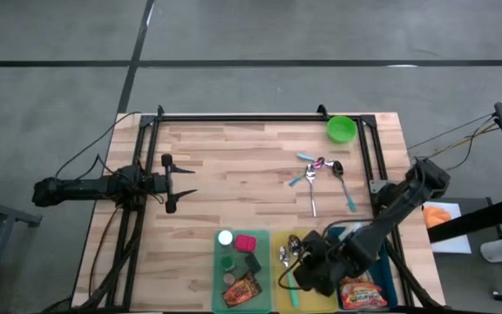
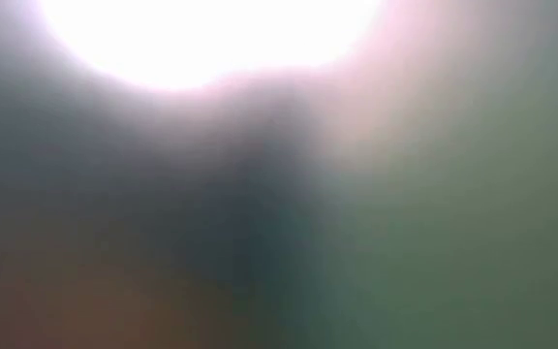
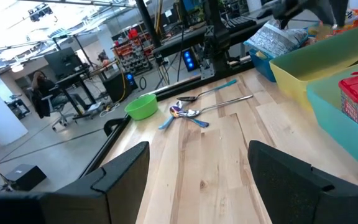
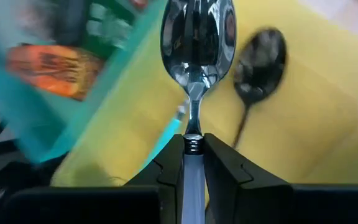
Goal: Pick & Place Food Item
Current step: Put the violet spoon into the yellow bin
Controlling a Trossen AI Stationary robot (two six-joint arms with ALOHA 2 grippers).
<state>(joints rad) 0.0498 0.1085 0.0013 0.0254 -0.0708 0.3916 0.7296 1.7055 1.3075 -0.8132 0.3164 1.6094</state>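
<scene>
Steel spoon (image 4: 197,37) pinched by its handle in the right hand (image 4: 193,163), bowl hanging over the yellow tray (image 4: 303,118) where a second spoon (image 4: 261,59) lies; teal tray (image 1: 267,240) of food packets alongside; left hand (image 1: 176,183) spread, idle above the wooden bench (image 1: 242,166), well apart.

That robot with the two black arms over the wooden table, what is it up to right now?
The right gripper is shut on a shiny metal spoon with a pale blue handle, holding it over the yellow plastic bin at the table's near edge. More spoons lie loose on the wooden table near a small green bowl. Beside the yellow bin, a teal bin holds packaged food items. The left gripper waits open at the table's left side, holding nothing.
</scene>
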